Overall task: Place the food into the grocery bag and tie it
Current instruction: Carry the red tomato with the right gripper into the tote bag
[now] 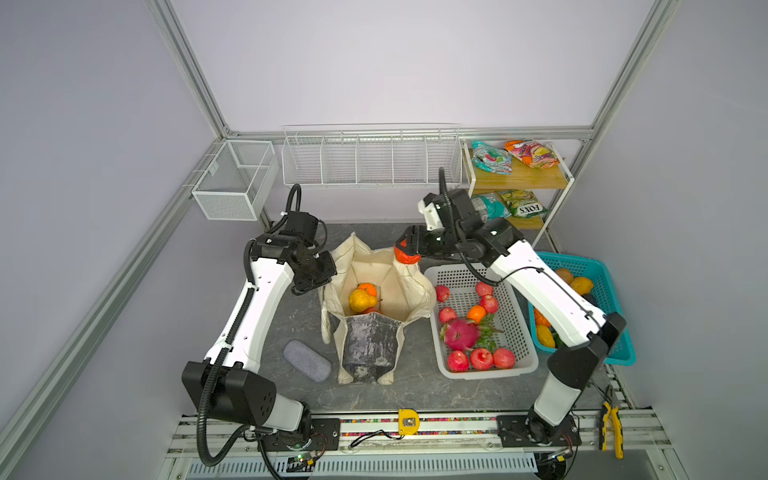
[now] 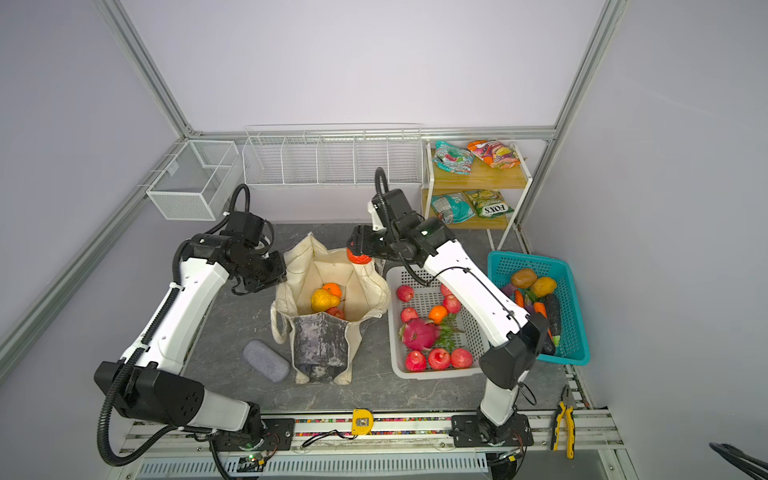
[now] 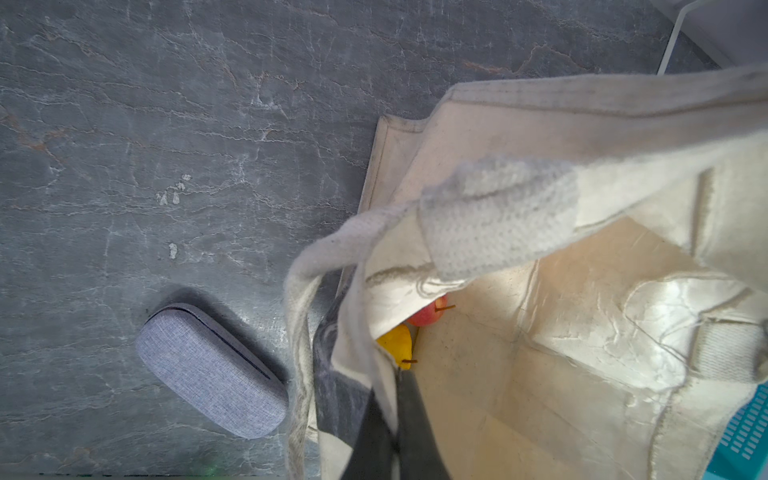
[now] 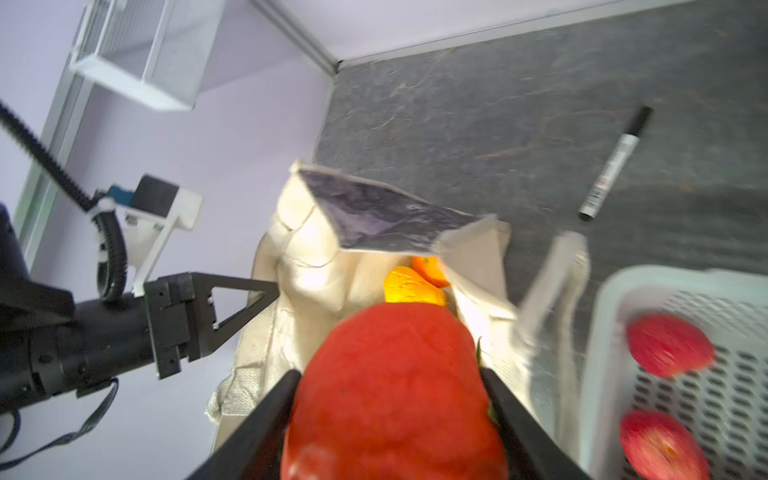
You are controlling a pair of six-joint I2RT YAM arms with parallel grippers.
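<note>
R pincer (image 1: 404,252) grips a red fruit (image 4: 390,395), one finger on each side, above the far-right rim of the bag (image 1: 370,345). L pincer (image 4: 262,294) is clenched on the bag's left rim. Bag stands open-mouthed on the bench (image 1: 286,328), betw. grey case (image 1: 306,360) & white basket (image 1: 486,374). Pear (image 1: 358,300) & orange (image 1: 368,288) lie inside the bag.

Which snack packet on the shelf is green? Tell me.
The green packet on the lower shelf, beside a teal packet; the upper shelf holds another teal packet and a pink-orange packet.
</note>
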